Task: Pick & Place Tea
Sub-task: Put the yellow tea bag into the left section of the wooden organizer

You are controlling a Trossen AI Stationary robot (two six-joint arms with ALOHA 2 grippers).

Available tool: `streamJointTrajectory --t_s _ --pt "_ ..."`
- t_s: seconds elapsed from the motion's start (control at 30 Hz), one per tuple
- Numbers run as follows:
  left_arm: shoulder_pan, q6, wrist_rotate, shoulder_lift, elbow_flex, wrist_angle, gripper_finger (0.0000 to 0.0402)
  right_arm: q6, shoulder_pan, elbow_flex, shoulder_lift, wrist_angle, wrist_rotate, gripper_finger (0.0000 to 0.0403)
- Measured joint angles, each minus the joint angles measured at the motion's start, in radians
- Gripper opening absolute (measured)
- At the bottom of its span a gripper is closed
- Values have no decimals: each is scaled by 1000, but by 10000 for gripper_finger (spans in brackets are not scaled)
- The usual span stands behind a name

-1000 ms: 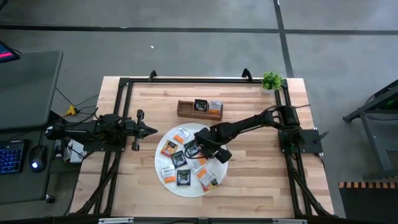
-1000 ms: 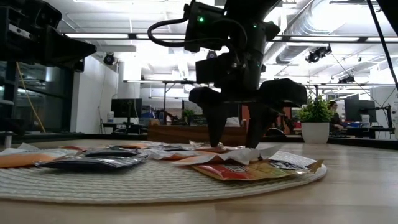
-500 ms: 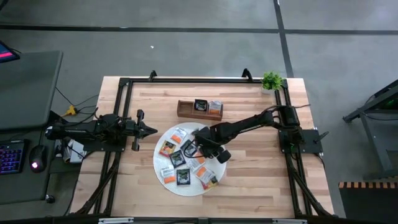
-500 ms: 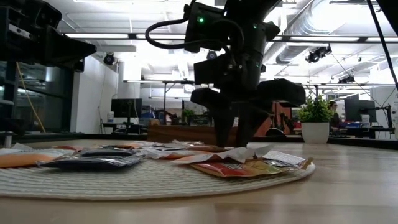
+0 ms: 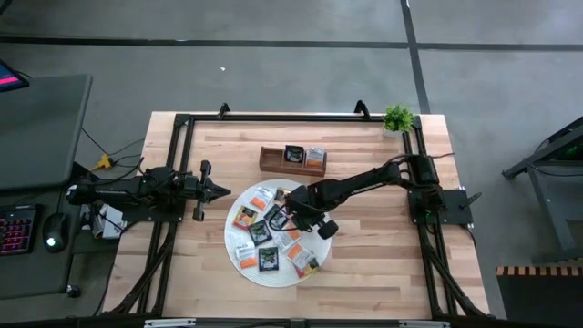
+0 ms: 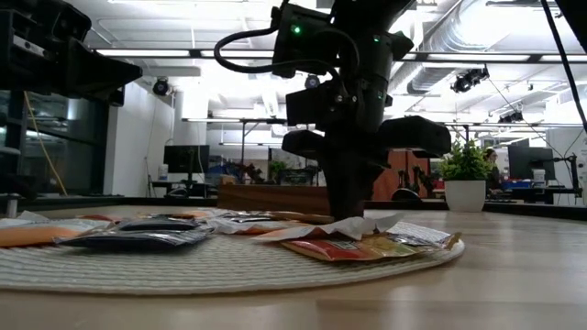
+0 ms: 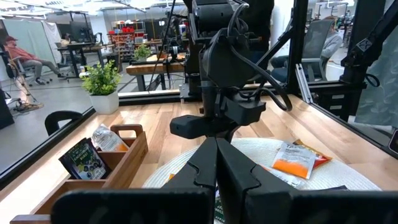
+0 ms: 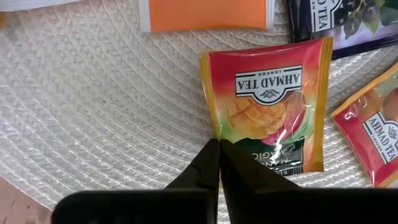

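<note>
— What do we see from above?
— Our right hand (image 5: 293,217) sits on the round white woven mat (image 5: 239,230) among flat square tea sachets (image 5: 268,260); left hand (image 5: 221,190) waits closed beside it.
— And at the right wrist?
— Its fingers (image 8: 208,163) are pinched together on the red-and-yellow mango sachet's (image 8: 268,99) edge.

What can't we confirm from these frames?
- Right wrist view: whether the shut right gripper has actually pinched the red-and-orange mango tea sachet; its fingers cover that edge.
- High view: sachet labels on the round white woven mat, too small.
- Left wrist view: part of the brown wooden tray, cut off.
</note>
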Motion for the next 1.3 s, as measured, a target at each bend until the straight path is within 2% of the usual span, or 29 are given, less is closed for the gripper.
streamJointTrajectory --t_s 0.27,0.4,0.67,0.97,1.3 --pt "0 0 0 0 0 0 0 -10 3 14 -12 -44 81 1" --pt "0 0 0 0 0 0 0 -9 14 56 -21 -104 97 1" --pt "0 0 0 0 0 0 0 -12 39 136 -48 -186 213 0" --pt "0 0 0 0 0 0 0 -162 38 196 -48 -186 386 0" --pt "0 0 0 0 0 0 0 -319 -15 284 -48 -121 484 0"
